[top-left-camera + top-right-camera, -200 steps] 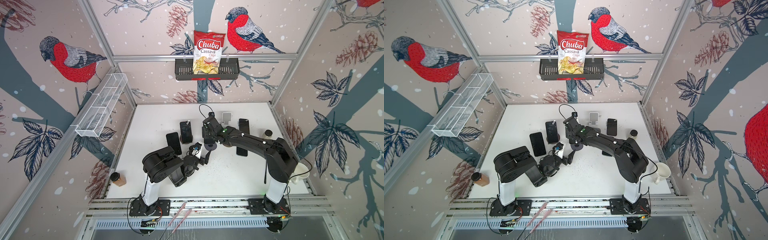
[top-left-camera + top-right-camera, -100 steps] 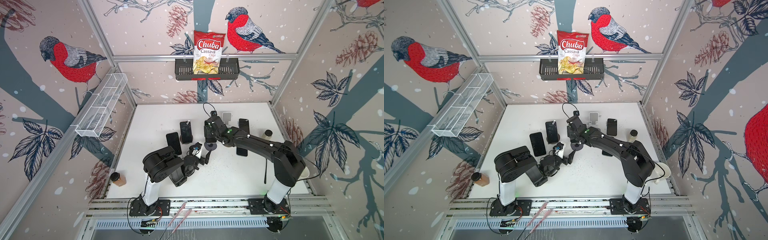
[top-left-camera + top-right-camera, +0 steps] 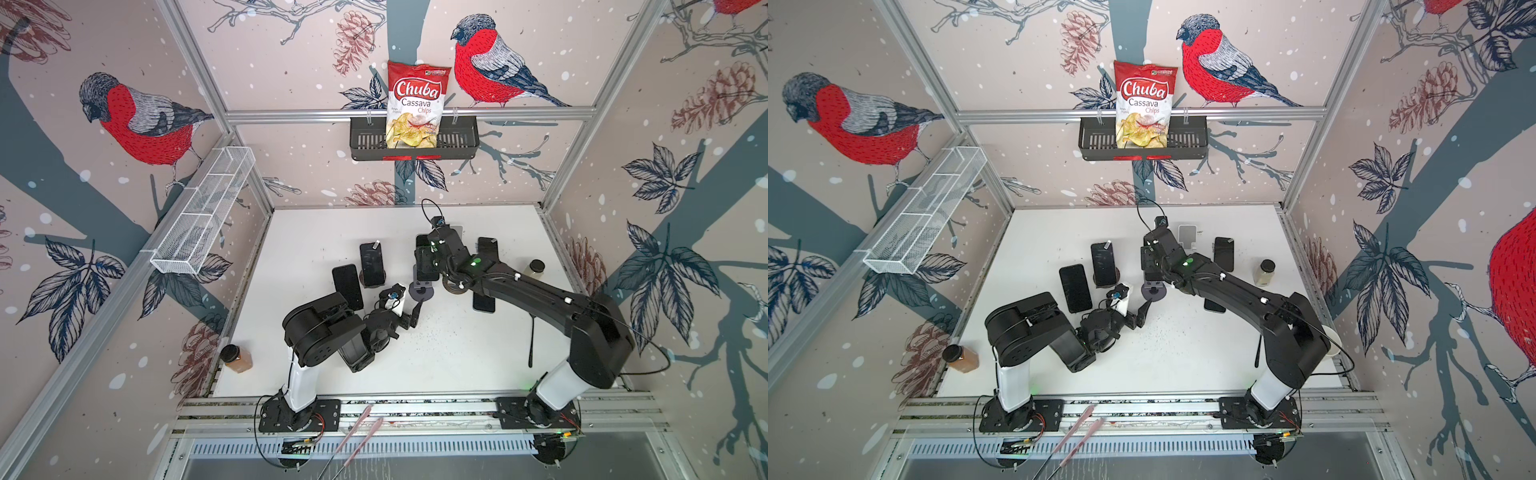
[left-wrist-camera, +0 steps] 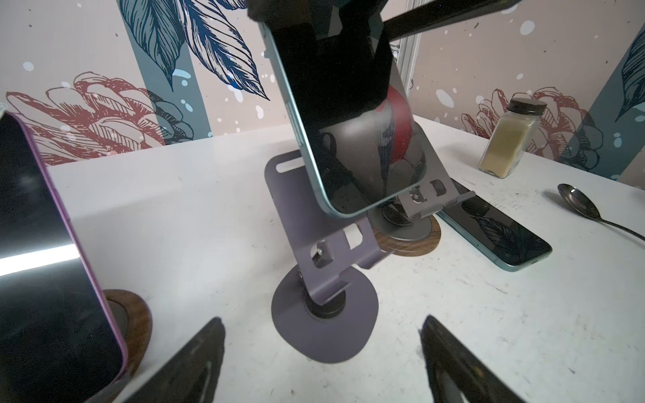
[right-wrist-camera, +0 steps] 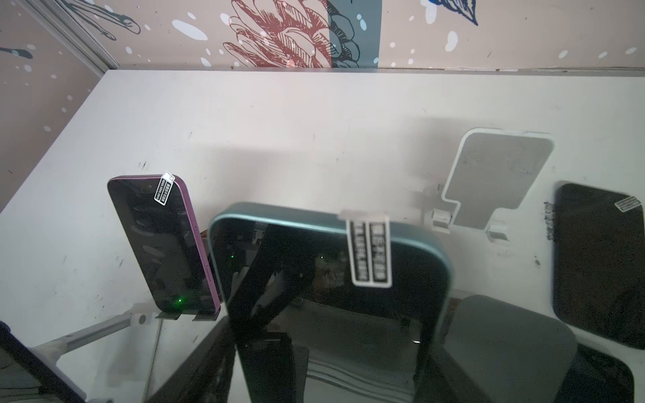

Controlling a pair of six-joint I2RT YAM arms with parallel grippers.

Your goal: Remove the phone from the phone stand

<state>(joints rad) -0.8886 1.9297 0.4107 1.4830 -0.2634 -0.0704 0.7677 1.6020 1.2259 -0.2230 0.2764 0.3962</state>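
While the right gripper point(image 3: 430, 254) has its jaws pinching the teal-edged phone point(image 4: 349, 115) near its top, the phone hangs tilted just above the lip of the purple phone stand point(image 4: 324, 251), about 12 o'clock from the stand's base in both top views. The left gripper point(image 4: 321, 335) sits low over the desk point(image 3: 457, 353) at roughly 7 o'clock of that base, jaws spread wide.

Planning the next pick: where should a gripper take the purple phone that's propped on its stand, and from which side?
Pinch its two long edges near the top, coming down from above. The purple phone leans back with its bottom edge in the stand's lip, so the upper end is free and should lift out.
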